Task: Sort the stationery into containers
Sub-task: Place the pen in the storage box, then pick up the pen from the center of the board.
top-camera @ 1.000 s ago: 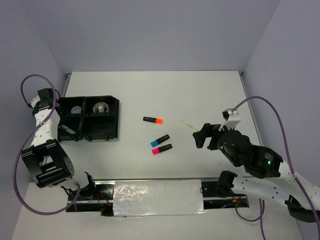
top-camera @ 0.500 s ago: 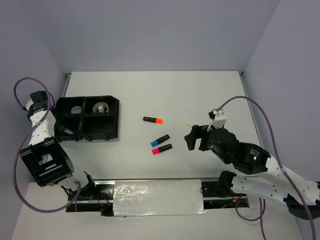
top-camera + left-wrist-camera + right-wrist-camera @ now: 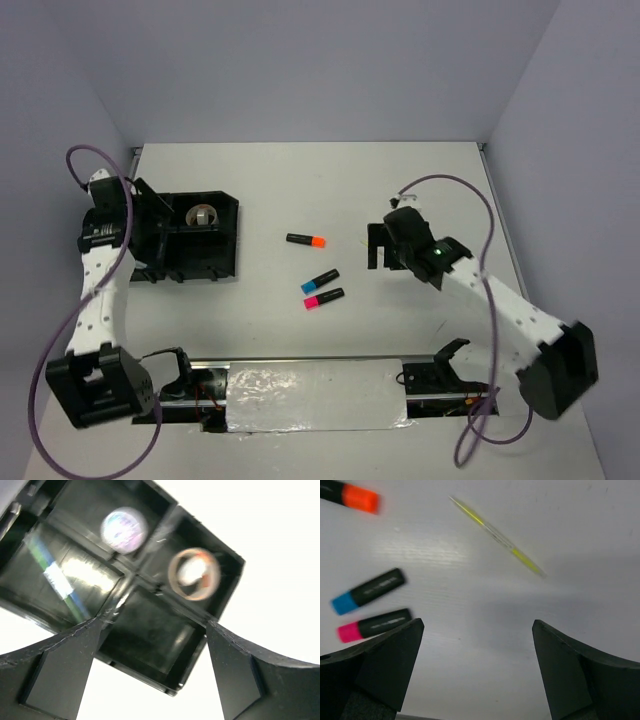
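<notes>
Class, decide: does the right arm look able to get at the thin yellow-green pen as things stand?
Probably yes: the right gripper hangs open over the pen, and nothing lies close enough to block it.

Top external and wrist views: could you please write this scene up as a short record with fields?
Container: black tray, four compartments, left side of the table
In tray: tape roll; round item, blurred; striped pen
Loose: orange highlighter; blue highlighter; pink highlighter; yellow pen
Left arm: left gripper open, above the tray, holding nothing
Right arm: right gripper open, above the loose items, holding nothing
</notes>
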Motion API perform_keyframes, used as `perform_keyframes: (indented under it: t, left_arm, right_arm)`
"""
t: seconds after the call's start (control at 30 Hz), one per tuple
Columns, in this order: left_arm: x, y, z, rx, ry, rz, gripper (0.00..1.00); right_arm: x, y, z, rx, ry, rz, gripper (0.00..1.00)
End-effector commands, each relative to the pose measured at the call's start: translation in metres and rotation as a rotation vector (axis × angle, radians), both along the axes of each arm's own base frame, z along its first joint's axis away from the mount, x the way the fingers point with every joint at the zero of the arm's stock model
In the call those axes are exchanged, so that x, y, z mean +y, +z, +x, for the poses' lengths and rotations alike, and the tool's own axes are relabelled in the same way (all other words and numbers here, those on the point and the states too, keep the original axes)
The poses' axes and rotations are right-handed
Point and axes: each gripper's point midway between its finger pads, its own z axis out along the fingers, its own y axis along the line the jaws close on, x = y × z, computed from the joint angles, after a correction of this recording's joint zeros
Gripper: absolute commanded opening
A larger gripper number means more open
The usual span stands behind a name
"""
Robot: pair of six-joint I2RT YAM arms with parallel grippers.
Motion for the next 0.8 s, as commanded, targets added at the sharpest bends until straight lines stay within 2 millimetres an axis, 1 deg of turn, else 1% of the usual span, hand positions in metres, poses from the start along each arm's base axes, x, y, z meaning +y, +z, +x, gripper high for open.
perform_keyframes:
  t: [0.0, 0.03, 0.07, 0.1, 0.13, 0.17, 0.23, 0.27, 0.3, 0.33, 0.37, 0.47, 0.57, 0.6, 0.63, 0.67, 0.7, 0.77]
  left_arm:
    - [-0.019, 0.019, -0.012, -0.078, -0.124, 0.059, 0.99]
    - [-0.027, 0.018, -0.015, -0.088, -0.164, 0.058, 0.99]
    - [-0.034, 0.015, -0.019, -0.088, -0.181, 0.064, 0.99]
    - [-0.039, 0.016, -0.019, -0.113, -0.198, 0.071, 0.99]
    - [-0.044, 0.016, -0.028, -0.124, -0.205, 0.065, 0.99]
    - [-0.049, 0.02, -0.035, -0.148, -0.203, 0.065, 0.99]
    - [-0.05, 0.03, -0.038, -0.192, -0.2, 0.104, 0.99]
    - [-0.054, 0.034, -0.04, -0.203, -0.211, 0.113, 0.99]
    - [-0.057, 0.036, -0.041, -0.212, -0.222, 0.124, 0.99]
    - [-0.061, 0.036, -0.04, -0.213, -0.24, 0.123, 0.99]
    - [-0.066, 0.036, -0.04, -0.211, -0.259, 0.117, 0.99]
    - [-0.074, 0.025, -0.034, -0.172, -0.299, 0.083, 0.99]
    - [-0.077, 0.021, -0.033, -0.15, -0.321, 0.073, 0.99]
    - [-0.078, 0.022, -0.033, -0.155, -0.322, 0.074, 0.99]
    - [-0.079, 0.023, -0.033, -0.162, -0.327, 0.076, 0.99]
    - [-0.08, 0.024, -0.034, -0.17, -0.329, 0.075, 0.99]
    - [-0.08, 0.024, -0.034, -0.173, -0.33, 0.078, 0.99]
    - [-0.079, 0.026, -0.034, -0.178, -0.327, 0.081, 0.99]
  right_arm:
    - [0.006, -0.016, 0.026, 0.058, 0.11, -0.097, 0.97]
    - [0.008, -0.021, 0.032, 0.071, 0.161, -0.138, 0.95]
    - [0.009, -0.035, 0.043, 0.121, 0.178, -0.158, 0.92]
    - [0.008, -0.041, 0.049, 0.148, 0.192, -0.17, 0.9]
    - [0.007, -0.049, 0.052, 0.183, 0.216, -0.185, 0.88]
    - [0.007, -0.062, 0.058, 0.23, 0.219, -0.189, 0.86]
    - [0.006, -0.071, 0.067, 0.24, 0.214, -0.193, 0.86]
    - [0.005, -0.073, 0.074, 0.238, 0.209, -0.196, 0.86]
    - [0.003, -0.086, 0.076, 0.276, 0.219, -0.195, 0.86]
    - [0.003, -0.089, 0.078, 0.288, 0.221, -0.199, 0.84]
    - [0.003, -0.089, 0.084, 0.283, 0.221, -0.206, 0.84]
    - [0.004, -0.097, 0.094, 0.282, 0.258, -0.19, 0.83]
    - [0.003, -0.11, 0.099, 0.319, 0.266, -0.161, 0.82]
    - [0.0, -0.115, 0.099, 0.34, 0.265, -0.161, 0.81]
    - [0.003, -0.125, 0.097, 0.372, 0.298, -0.143, 0.74]
    - [0.001, -0.131, 0.096, 0.391, 0.3, -0.148, 0.71]
    - [0.001, -0.136, 0.092, 0.412, 0.302, -0.151, 0.57]
    - [0.0, -0.142, 0.087, 0.433, 0.298, -0.151, 0.48]
